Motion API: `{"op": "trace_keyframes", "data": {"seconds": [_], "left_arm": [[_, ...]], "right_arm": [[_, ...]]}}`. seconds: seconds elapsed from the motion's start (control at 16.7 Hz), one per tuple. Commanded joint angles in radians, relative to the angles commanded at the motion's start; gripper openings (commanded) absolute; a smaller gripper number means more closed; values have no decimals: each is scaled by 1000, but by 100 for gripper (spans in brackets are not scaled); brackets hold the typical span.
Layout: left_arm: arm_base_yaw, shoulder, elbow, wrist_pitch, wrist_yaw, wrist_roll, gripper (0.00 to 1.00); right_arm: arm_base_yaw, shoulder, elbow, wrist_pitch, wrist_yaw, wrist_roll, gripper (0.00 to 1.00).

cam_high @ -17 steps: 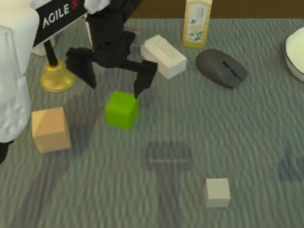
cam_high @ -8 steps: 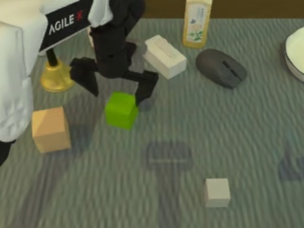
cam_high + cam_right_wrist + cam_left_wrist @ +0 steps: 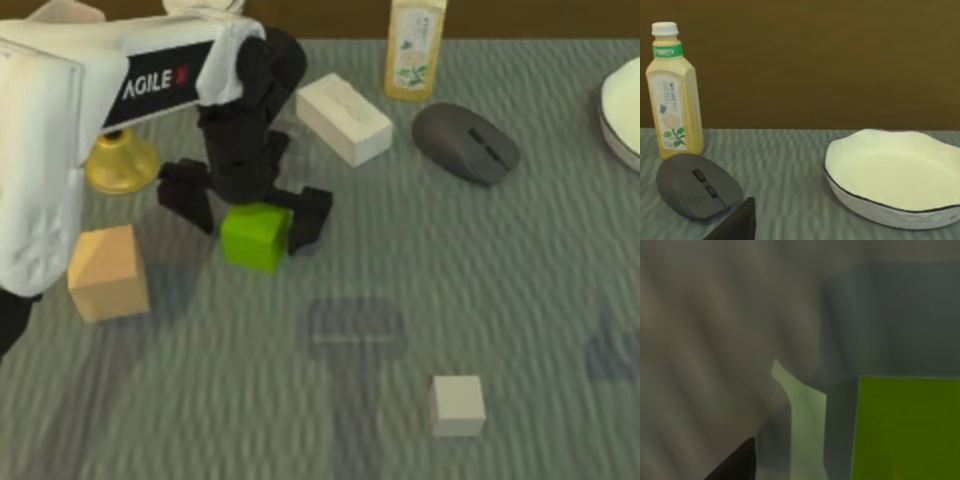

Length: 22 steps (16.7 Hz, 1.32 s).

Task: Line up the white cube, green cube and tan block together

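The lime-green cube [image 3: 255,236] sits left of the table's middle, and my left gripper [image 3: 248,212] is down around it, open, with one black finger [image 3: 188,203] on each side. In the left wrist view the green cube [image 3: 905,430] fills one corner and a single dark fingertip [image 3: 737,465] stands apart from it. Left of the cube rests the tan block [image 3: 106,271]. Alone at the front right lies the small white cube [image 3: 457,405]. My right arm is parked outside the top view; one of its fingers [image 3: 737,225] shows in its wrist view, spread wide, with nothing held.
A brass bell [image 3: 120,165] stands behind the tan block. At the back are a white grooved box [image 3: 343,118], a juice bottle [image 3: 415,48] and a grey mouse [image 3: 466,142]. A white bowl [image 3: 622,112] sits at the right edge.
My left gripper has come down and forward from behind the green cube, and its open fingers now straddle it. The three blocks have not moved.
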Motion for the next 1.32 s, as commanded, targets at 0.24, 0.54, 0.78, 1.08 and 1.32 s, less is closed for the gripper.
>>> {"op": "trace_keyframes", "data": {"seconds": [0.24,0.54,0.78,1.08,1.32], "left_arm": [[0,0,0,0,0,0,85],[0,0,0,0,0,0,47],[0,0,0,0,0,0,17],[0,0,0,0,0,0,0],[0,0,0,0,0,0,0]], "right_arm": [[0,0,0,0,0,0,100],[0,0,0,0,0,0,100],[0,0,0,0,0,0,100],[0,0,0,0,0,0,100],[0,0,0,0,0,0,100]]}}
